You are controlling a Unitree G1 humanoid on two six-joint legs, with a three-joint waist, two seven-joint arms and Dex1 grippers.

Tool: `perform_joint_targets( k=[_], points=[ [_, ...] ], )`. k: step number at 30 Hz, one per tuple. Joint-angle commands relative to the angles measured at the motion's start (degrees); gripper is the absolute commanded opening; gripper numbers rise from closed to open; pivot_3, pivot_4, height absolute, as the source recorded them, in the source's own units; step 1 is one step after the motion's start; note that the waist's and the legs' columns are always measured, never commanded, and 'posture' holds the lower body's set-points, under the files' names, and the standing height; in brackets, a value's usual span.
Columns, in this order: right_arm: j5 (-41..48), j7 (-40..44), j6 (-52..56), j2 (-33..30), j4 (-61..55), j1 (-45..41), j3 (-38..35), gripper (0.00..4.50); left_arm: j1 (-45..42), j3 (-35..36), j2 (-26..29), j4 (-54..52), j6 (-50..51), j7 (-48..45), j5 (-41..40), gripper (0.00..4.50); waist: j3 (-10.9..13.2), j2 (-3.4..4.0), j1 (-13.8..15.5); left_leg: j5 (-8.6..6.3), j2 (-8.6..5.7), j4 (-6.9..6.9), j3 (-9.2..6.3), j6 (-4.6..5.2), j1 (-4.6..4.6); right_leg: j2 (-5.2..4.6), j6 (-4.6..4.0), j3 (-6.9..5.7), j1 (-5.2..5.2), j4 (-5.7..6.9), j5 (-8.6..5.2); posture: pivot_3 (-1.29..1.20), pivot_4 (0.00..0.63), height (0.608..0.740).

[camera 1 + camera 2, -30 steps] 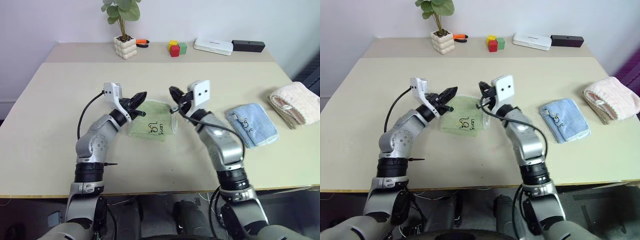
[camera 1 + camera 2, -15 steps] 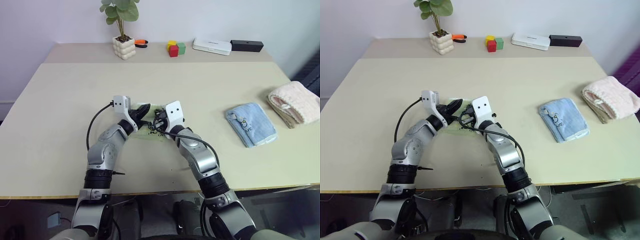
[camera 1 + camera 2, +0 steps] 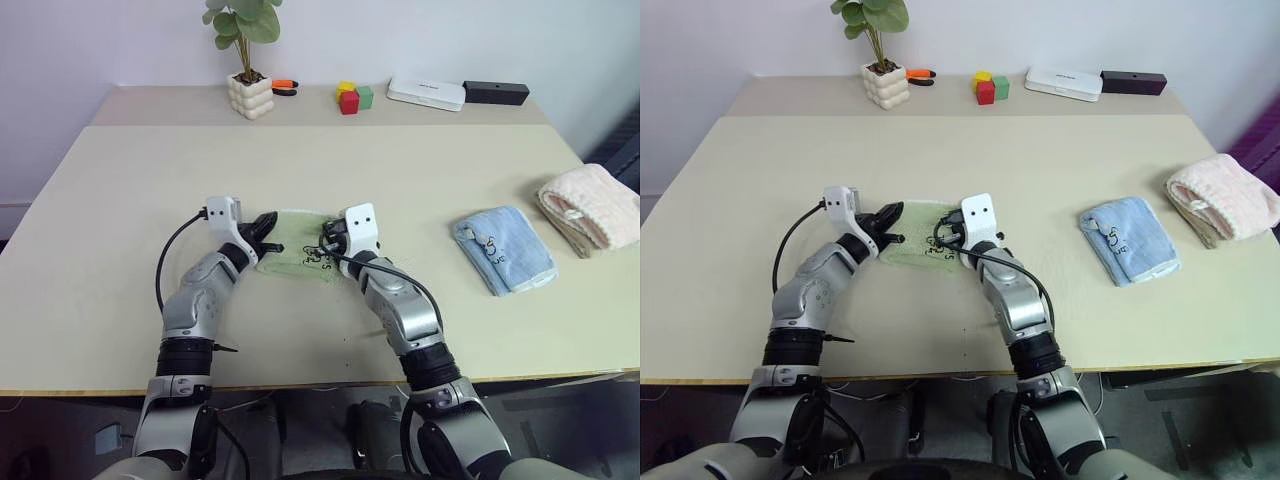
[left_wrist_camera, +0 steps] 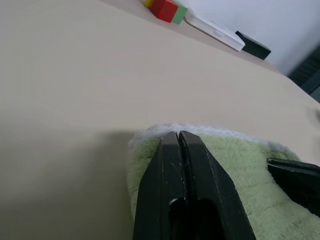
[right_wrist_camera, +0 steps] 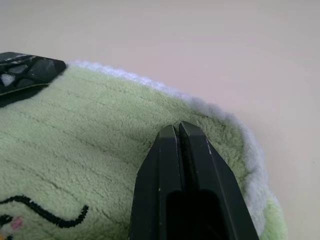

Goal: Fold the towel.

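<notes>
A: In the head view, you are looking at the towel [image 3: 297,256] lying folded small at the middle of the surface [image 3: 120,200], the left gripper [image 3: 268,224] at one end and the right gripper [image 3: 324,240] at the other.

B: Are the fingers gripping it?

A: Both pairs are closing tight on nothing. You are likely pressing the fold flat; next, you should be lifting clear gently.

B: And the left wrist view?

A: It is showing the towel's white edging [image 4: 200,130] just past the tips.

B: The right wrist view?

A: It is showing the dark embroidery [image 5: 45,215] near one corner.
</notes>
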Motion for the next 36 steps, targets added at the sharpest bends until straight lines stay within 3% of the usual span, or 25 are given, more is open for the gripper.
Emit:
perform_joint_targets(
  k=[1, 8, 10, 17, 18, 26, 36],
  points=[
    [0.69, 0.79, -0.43, 0.13, -2.71, 0.13, -0.35, 0.07, 0.03, 0.03, -0.08, -0.67, -0.77, -0.76, -0.04, 0.0, 0.0, 0.0, -0.01, 0.0, 0.0, 0.0, 0.0, 0.0, 0.0, 0.0, 0.0, 0.0, 0.0, 0.0, 0.0, 0.0, 0.15, 0.74],
    [4.45, 3.94, -0.25, 0.47, -5.06, -0.37, -2.25, 0.07, -1.09, 2.76, 0.06, -2.54, 4.38, -2.38, -5.62, 0.0, 0.0, 0.0, -0.12, 0.0, 0.0, -0.01, -0.01, 0.0, 0.0, 0.01, 0.0, 0.0, -0.01, 0.0, 0.0, 0.0, 0.15, 0.74],
    [5.39, 4.73, -0.24, 0.27, -5.49, -0.64, -2.76, 0.85, -0.94, 2.65, 1.46, -3.33, 5.16, -3.8, -5.87, 0.78, 0.0, 0.0, -0.17, 0.0, 0.0, 0.0, -0.01, 0.0, -0.01, 0.0, 0.0, -0.01, -0.01, 0.0, 0.0, 0.0, 0.15, 0.74],
    [6.51, 9.44, -3.04, -2.09, -7.84, -1.55, -2.42, 4.32, -4.19, 6.64, 9.09, -4.08, 12.21, -7.07, -10.73, 4.27, 0.01, 0.0, -0.39, 0.0, 0.02, -0.03, -0.03, 0.0, -0.01, 0.02, 0.01, -0.02, -0.04, 0.01, 0.0, 0.0, 0.15, 0.74],
    [5.87, 10.59, -4.17, -2.92, -7.63, -1.45, -1.72, 4.47, -4.82, 7.07, 10.79, -3.21, 13.77, -7.67, -11.23, 4.45, 0.01, 0.0, -0.41, 0.0, 0.02, -0.03, -0.04, 0.0, -0.02, 0.03, 0.0, -0.03, -0.06, 0.01, 0.0, 0.0, 0.15, 0.74],
    [4.46, 12.74, -6.76, -5.57, -6.54, -1.82, -0.74, 4.47, -6.51, 7.8, 20.57, 2.08, 32.08, -16.82, -18.05, 4.45, 0.02, 0.01, -0.45, 0.0, 0.02, -0.08, -0.03, 0.0, -0.01, 0.02, 0.02, -0.04, -0.07, 0.01, -0.01, 0.0, 0.15, 0.74],
    [2.76, 12.86, -7.35, -4.68, -6.45, -1.4, 1.72, 4.47, -8.29, 10.82, 19.75, 12.9, 45.38, -19.22, -22.92, 4.45, 0.02, 0.01, -0.44, 0.0, 0.03, -0.08, -0.04, 0.0, -0.02, 0.01, 0.01, -0.04, -0.1, 0.03, -0.01, 0.0, 0.15, 0.74]
  ],
)
